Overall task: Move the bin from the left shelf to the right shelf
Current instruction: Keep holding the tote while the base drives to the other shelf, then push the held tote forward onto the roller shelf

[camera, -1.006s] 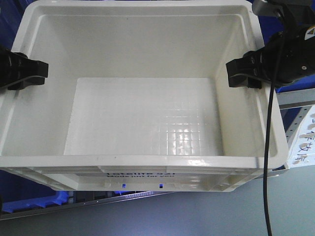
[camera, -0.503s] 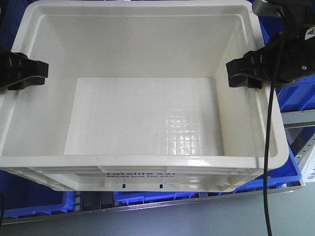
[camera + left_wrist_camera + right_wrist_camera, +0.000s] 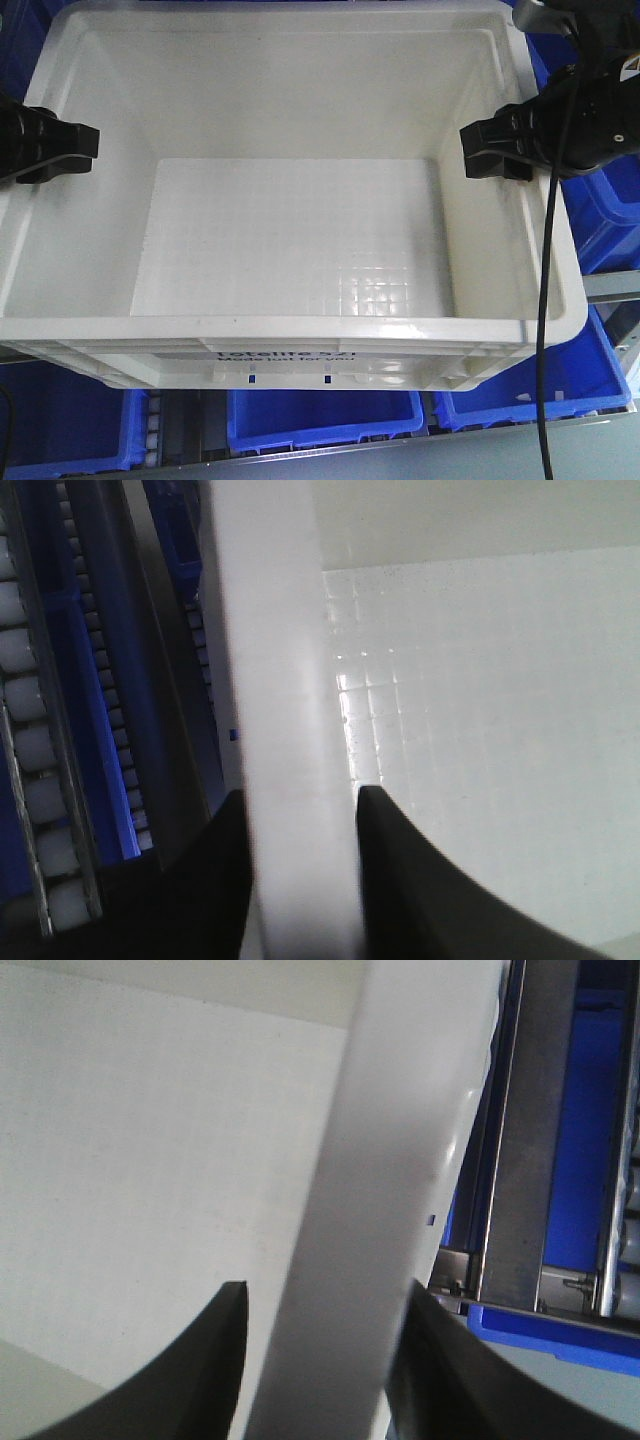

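1. The bin [image 3: 300, 90], a large white tote with a thick rim, fills most of the front view; its opening faces up and its gridded floor is bare
2. The left gripper [image 3: 80, 148] grips the rim of the bin's left side wall, about halfway along that wall
3. In the left wrist view the left gripper [image 3: 300, 802] straddles the white rim: one black finger [image 3: 215, 880] sits on the outer side and the other on the inner side, and both look pressed against the rim
4. The right gripper [image 3: 488, 150] clamps the rim of the right side wall, directly across from the left one
5. The right wrist view shows the right gripper [image 3: 325, 1305] with the rim running up between its two black fingers [image 3: 200, 1380], one inside the bin and one outside, closed against the wall
6. The bin therefore lies between the two grippers, held at both side walls; black print [image 3: 285, 353] is on its near wall
7. Blue bins [image 3: 320, 415] sit in a row beneath the bin's near edge and along its right side
8. White rollers [image 3: 40, 810] in a shelf track lie outside the left wall
9. A metal rail [image 3: 520, 1160] stands just outside the right wall
10. A black cable [image 3: 545, 300] hangs down from the right arm across the bin's right rim
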